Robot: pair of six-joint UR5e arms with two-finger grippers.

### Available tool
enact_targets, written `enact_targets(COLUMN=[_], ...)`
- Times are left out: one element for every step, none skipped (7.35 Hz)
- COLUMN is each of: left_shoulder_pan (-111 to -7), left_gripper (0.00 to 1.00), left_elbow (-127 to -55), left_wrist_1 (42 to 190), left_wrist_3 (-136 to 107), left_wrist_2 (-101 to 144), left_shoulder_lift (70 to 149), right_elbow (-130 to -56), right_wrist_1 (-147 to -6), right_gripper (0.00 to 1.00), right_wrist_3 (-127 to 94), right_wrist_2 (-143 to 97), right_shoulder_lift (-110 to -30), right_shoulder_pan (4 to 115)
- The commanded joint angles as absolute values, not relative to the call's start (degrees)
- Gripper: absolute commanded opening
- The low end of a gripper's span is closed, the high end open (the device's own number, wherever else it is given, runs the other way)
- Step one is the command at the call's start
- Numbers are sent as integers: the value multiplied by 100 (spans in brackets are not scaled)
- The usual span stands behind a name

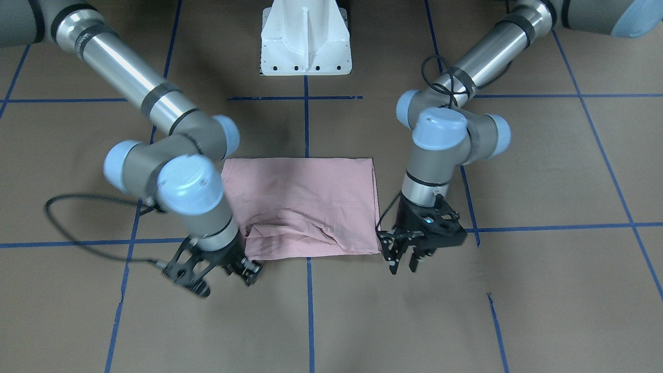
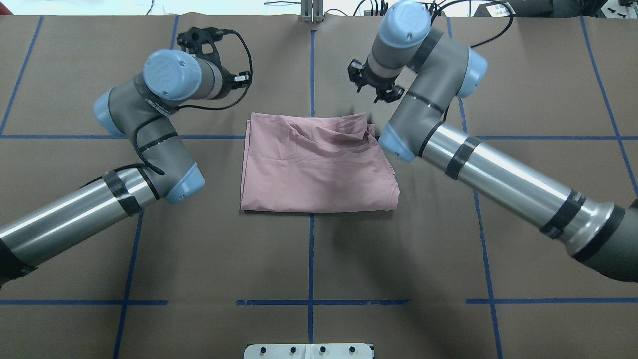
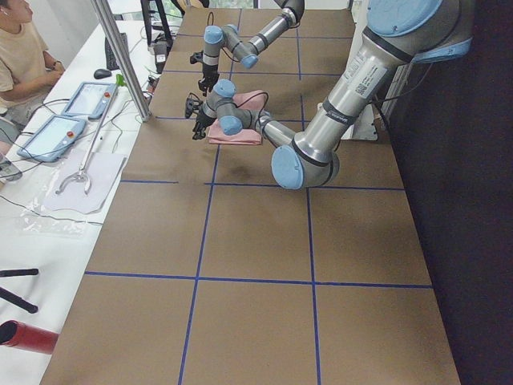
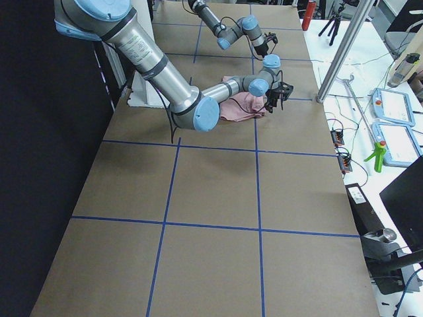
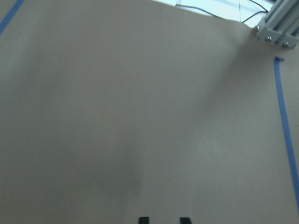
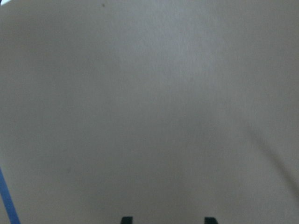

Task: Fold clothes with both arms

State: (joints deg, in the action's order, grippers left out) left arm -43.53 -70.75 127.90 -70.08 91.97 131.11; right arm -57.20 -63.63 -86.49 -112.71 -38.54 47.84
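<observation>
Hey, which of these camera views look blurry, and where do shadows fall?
Both wrist views: soft, only bare table. Front-facing view: jaws of the right arm smeared, those of the left arm sharp. Overhead view: crisp, soft shadow on the table beside the shirt.

Silver-grey arms (image 2: 498, 172), pale-blue caps (image 2: 172, 75), perhaps taped bands (image 2: 461, 157).

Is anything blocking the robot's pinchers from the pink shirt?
Nothing visible. The left gripper and right gripper each sit right beside a corner of the pink shirt, with only bare table between.
</observation>
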Motion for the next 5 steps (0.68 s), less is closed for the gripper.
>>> enact_targets(left_shoulder_pan=[-4544,-4779,-5103,-5568,-6086], left_gripper=[100,100,100,100,100], left_elbow=[-7057,-7162,-7502,-7689,-7725], left_wrist_1=[12990,12990,12982,12981,12973], left_wrist_3=[-6759,-6524,-5738,-5008,-4227], left_wrist_2=[9377,9813,10287,10910,11595], left_shoulder_lift=[13087,13000,12634,12204,11825], right_elbow=[-5597,-5955,-6385,-6781,-7037], right_wrist_1=[-6196,-6205,-6214,-6231,-6231], right_gripper=[100,100,100,100,100], right_wrist_3=[-7719,-7665,-7316,-6703,-5975], right_wrist_2=[-11847,-11969,-12145,-12512,-12925], right_shoulder_lift=[-4023,-4347,-4829,-5400,-5979], right_shoulder_pan=[5325,5448,5702,6070,6552])
